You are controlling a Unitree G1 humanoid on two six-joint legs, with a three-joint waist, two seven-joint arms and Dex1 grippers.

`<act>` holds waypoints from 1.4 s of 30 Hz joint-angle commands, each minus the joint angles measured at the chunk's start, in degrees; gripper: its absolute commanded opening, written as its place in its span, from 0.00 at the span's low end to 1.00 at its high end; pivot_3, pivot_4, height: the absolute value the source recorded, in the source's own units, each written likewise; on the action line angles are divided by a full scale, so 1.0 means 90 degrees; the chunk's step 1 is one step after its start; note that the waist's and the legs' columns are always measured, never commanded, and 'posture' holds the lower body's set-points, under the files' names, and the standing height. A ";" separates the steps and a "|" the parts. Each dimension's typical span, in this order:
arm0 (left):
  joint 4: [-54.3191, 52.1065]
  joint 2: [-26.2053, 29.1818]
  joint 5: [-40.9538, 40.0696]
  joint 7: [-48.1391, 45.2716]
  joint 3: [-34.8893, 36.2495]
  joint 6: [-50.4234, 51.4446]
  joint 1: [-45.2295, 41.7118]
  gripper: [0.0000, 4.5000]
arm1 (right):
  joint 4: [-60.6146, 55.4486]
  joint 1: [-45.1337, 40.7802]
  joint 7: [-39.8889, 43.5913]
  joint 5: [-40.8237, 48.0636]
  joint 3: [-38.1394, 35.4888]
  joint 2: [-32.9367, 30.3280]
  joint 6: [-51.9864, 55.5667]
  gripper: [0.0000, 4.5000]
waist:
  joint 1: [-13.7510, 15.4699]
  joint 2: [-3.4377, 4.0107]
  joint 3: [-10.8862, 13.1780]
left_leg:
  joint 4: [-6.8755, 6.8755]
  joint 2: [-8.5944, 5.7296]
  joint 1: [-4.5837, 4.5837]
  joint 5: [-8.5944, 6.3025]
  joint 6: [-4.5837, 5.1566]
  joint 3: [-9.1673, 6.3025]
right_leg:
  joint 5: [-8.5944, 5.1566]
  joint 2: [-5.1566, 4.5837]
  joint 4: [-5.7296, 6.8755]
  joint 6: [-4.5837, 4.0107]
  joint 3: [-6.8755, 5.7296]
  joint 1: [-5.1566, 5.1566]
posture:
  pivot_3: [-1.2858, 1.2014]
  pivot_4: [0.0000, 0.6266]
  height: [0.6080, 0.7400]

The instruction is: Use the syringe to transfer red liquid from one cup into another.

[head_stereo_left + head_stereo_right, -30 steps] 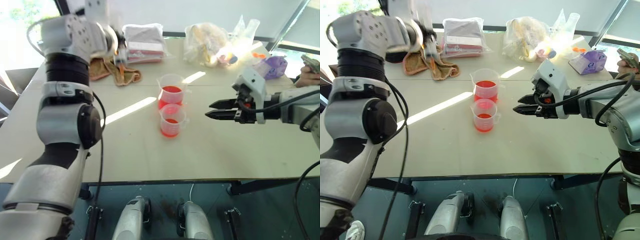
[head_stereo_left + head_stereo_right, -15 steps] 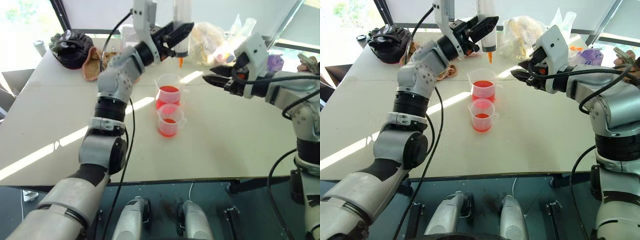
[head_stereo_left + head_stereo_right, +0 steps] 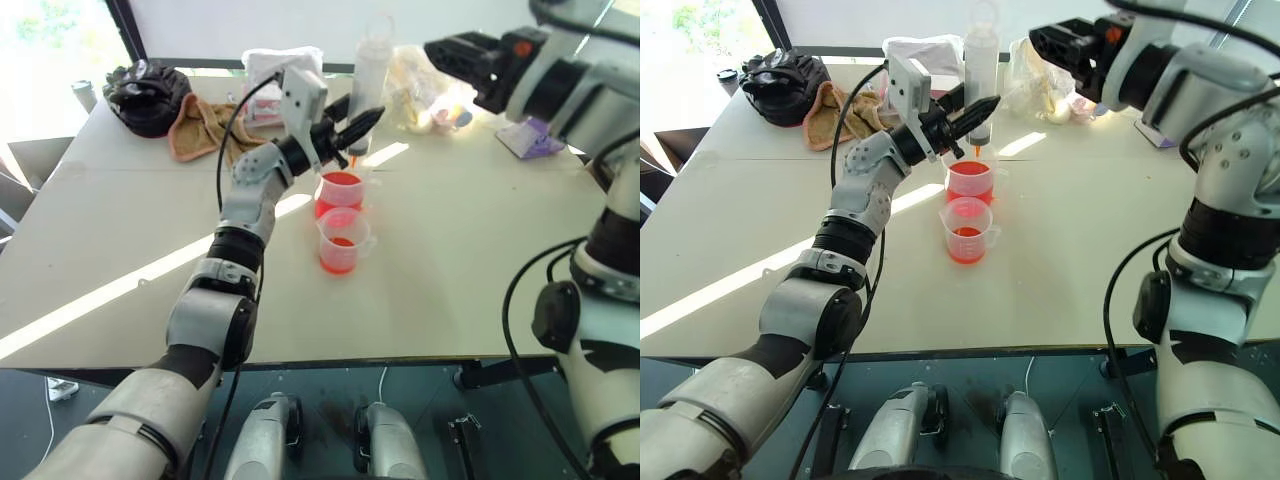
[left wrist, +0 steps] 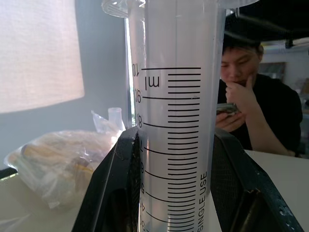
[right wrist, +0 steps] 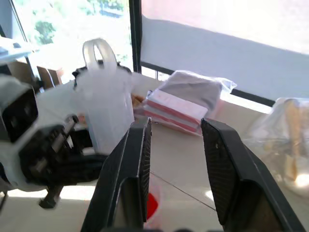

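Observation:
The syringe [image 3: 980, 62] stands upright, its orange tip just above the far cup [image 3: 970, 182] of red liquid. My left gripper [image 3: 978, 106] is shut on its clear barrel [image 4: 179, 145], which sits between the black fingers [image 4: 118, 188]. A smaller cup [image 3: 962, 232] with red liquid stands just in front of the far one. My right gripper [image 3: 1035, 36] hangs high at the right of the syringe, open and empty. Its wrist view looks past its fingers [image 5: 136, 164] at the syringe's ringed plunger [image 5: 102, 92].
At the table's far edge lie a black bag [image 3: 145, 85], a brown towel [image 3: 200, 125], bagged packages [image 3: 275, 70], a plastic bag of food [image 3: 420, 85] and a purple pack [image 3: 535, 135]. A person [image 4: 248, 101] sits beyond the table.
My left gripper has come down and to the right with the syringe, bringing its tip down to just above the far cup. My right gripper has risen toward the far right.

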 commanded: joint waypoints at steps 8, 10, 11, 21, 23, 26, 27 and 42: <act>0.0649 0.0118 0.0208 0.0118 0.0028 -0.0446 -0.0077 0.30 | 0.0728 -0.0776 -0.0573 0.0005 0.0118 0.0785 0.0544 0.37 | 0.0005 0.0000 0.0000 | -0.0001 -0.0001 -0.0004 -0.0001 0.0002 0.0002 | 0.0001 0.0000 0.0001 -0.0001 -0.0001 -0.0004 | 0.52 0.24 1.00; 0.0733 0.0134 0.0210 0.0121 0.0021 -0.0489 -0.0100 0.30 | 0.0903 -0.0819 -0.0647 -0.0124 0.0194 0.0847 0.0423 0.37 | 0.0002 0.0000 0.0000 | -0.0001 -0.0001 -0.0004 -0.0001 0.0002 0.0003 | 0.0001 0.0001 0.0003 -0.0001 -0.0001 -0.0004 | 0.52 0.24 1.00; 0.0766 0.0138 0.0209 0.0127 0.0015 -0.0495 -0.0105 0.30 | 0.0999 -0.0847 -0.0668 -0.0180 0.0225 0.0892 0.0342 0.37 | 0.0001 0.0000 0.0000 | -0.0001 -0.0001 -0.0004 -0.0001 0.0003 0.0004 | 0.0001 0.0001 0.0003 -0.0001 -0.0001 -0.0005 | 0.52 0.24 1.00; 0.0850 0.0095 0.0204 0.0076 -0.0030 -0.0495 -0.0066 0.30 | 0.1750 -0.1027 -0.0908 -0.0633 0.0389 0.1324 -0.0266 0.37 | -0.0030 0.0000 0.0000 | -0.0002 -0.0001 -0.0004 -0.0001 0.0004 0.0008 | 0.0000 0.0005 0.0010 -0.0001 -0.0002 -0.0005 | 0.52 0.24 1.00; 0.0866 0.0060 0.0198 0.0029 -0.0053 -0.0418 -0.0050 0.30 | 0.1851 -0.1054 -0.0969 -0.0726 0.0431 0.1397 -0.0351 0.37 | -0.0038 0.0000 0.0000 | -0.0002 -0.0001 -0.0004 0.0000 0.0004 0.0008 | 0.0000 0.0005 0.0027 0.0000 -0.0002 -0.0005 | 0.52 0.24 1.00; 0.0964 0.0022 0.0206 0.0070 -0.0046 -0.0372 -0.0056 0.30 | 0.1971 -0.1094 -0.1096 -0.0851 0.0484 0.1531 -0.0415 0.37 | -0.0043 0.0000 0.0000 | -0.0002 -0.0001 -0.0003 0.0000 0.0005 0.0009 | 0.0000 0.0005 0.0036 0.0000 -0.0003 -0.0008 | 0.52 0.24 1.00; 0.1016 0.0019 0.0206 0.0104 -0.0031 -0.0348 -0.0075 0.30 | 0.2000 -0.1105 -0.1116 -0.0889 0.0514 0.1558 -0.0443 0.37 | -0.0049 0.0000 0.0000 | -0.0002 -0.0001 -0.0003 0.0000 0.0005 0.0009 | 0.0000 0.0004 0.0036 0.0000 -0.0003 -0.0008 | 0.52 0.24 1.00; 0.1332 0.0113 0.0476 0.0107 -0.0103 -0.0194 -0.0028 0.30 | 0.1934 -0.1021 -0.1275 -0.1131 0.0652 0.1894 -0.0345 0.37 | -0.0135 0.0001 0.0000 | -0.0002 -0.0001 0.0003 0.0000 0.0004 0.0010 | 0.0000 0.0003 0.0043 0.0000 -0.0004 -0.0008 | 0.52 0.24 1.00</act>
